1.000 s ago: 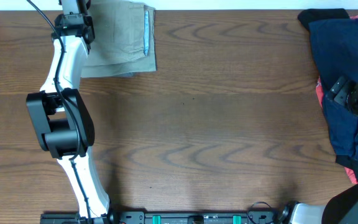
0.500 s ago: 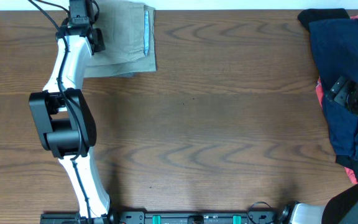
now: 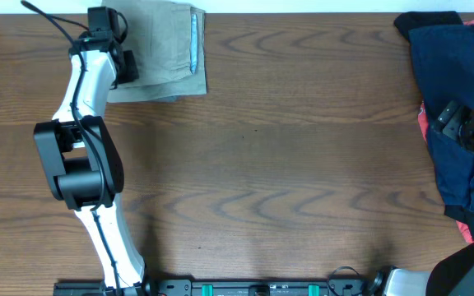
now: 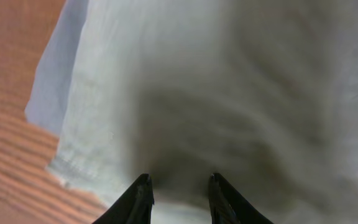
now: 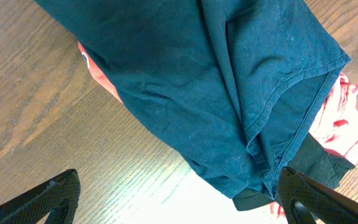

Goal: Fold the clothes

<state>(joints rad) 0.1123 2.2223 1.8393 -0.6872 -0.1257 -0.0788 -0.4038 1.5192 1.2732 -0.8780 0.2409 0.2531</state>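
One pair of folded khaki-green shorts (image 3: 163, 49) lies set aside, seemingly done, under slightly parted left jaws; wide-spread right jaws overhang unfolded navy garments (image 3: 443, 82).

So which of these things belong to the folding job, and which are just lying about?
Belong to the job: khaki shorts, navy garment, red piece, black piece.
Just there: wooden table, black rail along its near edge.

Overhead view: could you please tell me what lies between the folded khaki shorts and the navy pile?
Only bare wooden table, seen in the overhead view, separates the khaki shorts from the navy pile.
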